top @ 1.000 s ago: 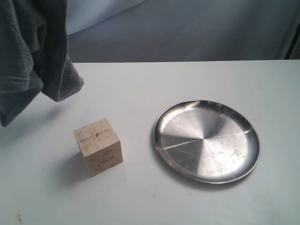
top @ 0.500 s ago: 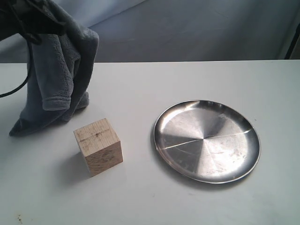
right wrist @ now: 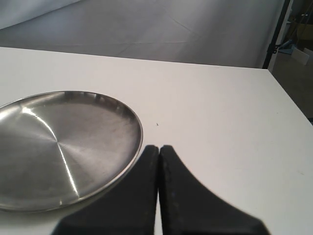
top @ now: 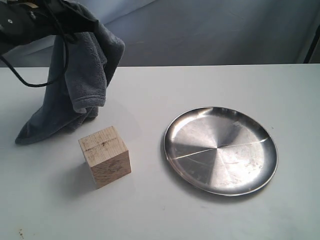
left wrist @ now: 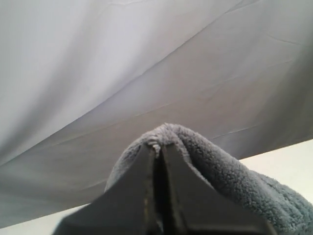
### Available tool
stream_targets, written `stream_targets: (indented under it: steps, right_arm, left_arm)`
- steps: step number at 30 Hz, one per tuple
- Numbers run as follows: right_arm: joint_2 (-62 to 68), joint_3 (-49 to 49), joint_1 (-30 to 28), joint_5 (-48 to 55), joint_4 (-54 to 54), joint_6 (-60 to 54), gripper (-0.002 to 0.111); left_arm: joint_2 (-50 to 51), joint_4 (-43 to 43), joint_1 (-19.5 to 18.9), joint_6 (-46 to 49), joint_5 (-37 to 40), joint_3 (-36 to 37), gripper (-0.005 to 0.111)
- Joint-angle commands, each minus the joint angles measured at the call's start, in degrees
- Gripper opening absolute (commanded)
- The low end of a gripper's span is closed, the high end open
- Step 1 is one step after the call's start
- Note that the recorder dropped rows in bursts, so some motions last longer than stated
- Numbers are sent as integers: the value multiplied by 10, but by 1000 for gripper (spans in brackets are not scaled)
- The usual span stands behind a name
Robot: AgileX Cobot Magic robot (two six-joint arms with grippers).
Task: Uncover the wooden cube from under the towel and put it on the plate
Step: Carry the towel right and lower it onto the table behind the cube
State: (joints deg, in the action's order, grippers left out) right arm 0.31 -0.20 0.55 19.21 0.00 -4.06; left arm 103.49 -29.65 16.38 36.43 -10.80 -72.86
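Note:
The pale wooden cube point(top: 104, 156) stands uncovered on the white table, left of the steel plate point(top: 220, 149). The grey-blue towel point(top: 75, 82) hangs at the far left, its lower end resting on the table behind the cube. My left gripper point(left wrist: 158, 148) is shut on a fold of the towel point(left wrist: 215, 171), held up above the table. In the exterior view the left arm point(top: 22, 22) shows at the top left corner. My right gripper point(right wrist: 159, 148) is shut on nothing, just off the plate's rim point(right wrist: 131, 156); it does not show in the exterior view.
The white table point(top: 165, 85) runs back to a grey cloth backdrop point(top: 210, 30). A black cable point(top: 25, 82) loops down from the left arm. The table's right edge point(right wrist: 288, 98) lies beyond the right gripper, with a dark stand past it.
The left arm has carried the towel rightward and lowered it from the upper left corner; its lower end now rests on the table behind the cube. Cube and plate have not moved.

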Motion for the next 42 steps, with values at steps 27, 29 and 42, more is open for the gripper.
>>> stream_targets:
  steps: [27, 29, 42]
  right_arm:
    - [-3, 2, 1, 0, -5, -1, 0]
    - [-3, 2, 1, 0, -5, -1, 0]
    - [-3, 2, 1, 0, -5, -1, 0]
  left_arm:
    - [110, 498, 72, -428, -144, -36, 0]
    - [130, 495, 72, -436, -163, -38, 0]
    - [227, 494, 71, -443, -49, -91, 0]
